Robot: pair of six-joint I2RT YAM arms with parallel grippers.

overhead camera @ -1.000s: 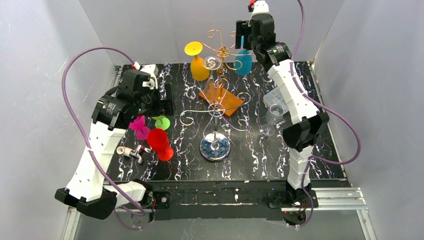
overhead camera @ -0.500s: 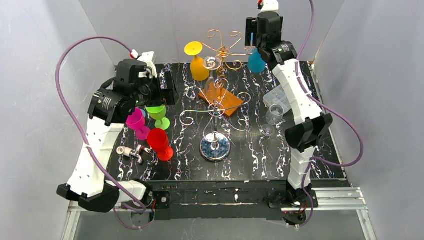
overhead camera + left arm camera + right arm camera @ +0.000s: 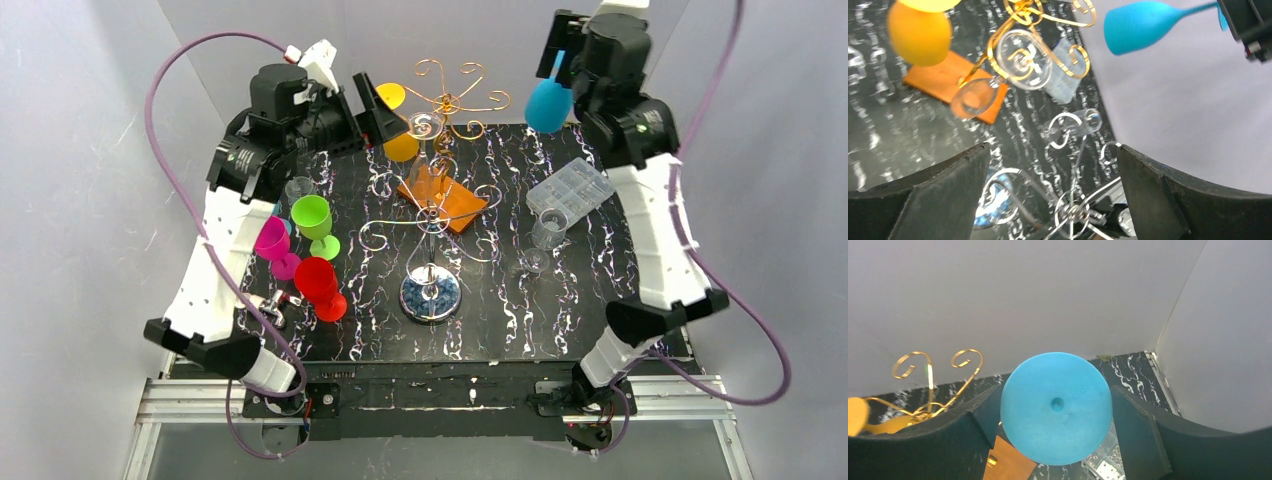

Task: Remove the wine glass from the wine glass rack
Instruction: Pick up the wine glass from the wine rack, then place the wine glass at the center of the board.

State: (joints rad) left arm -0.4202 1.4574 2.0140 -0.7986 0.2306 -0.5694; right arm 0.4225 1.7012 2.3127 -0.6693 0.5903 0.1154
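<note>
My left claw hangs empty, jaws wide apart, just beside the yellow glass hanging on the gold rack. Right of the rack and clear of it, my right claw clamps the blue wine glass by its foot

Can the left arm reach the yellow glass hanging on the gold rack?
Probably yes. The left gripper, jaws open and empty, hovers right beside the yellow plastic wine glass hanging upside down on the gold wire rack, and nothing sits between them.
</note>
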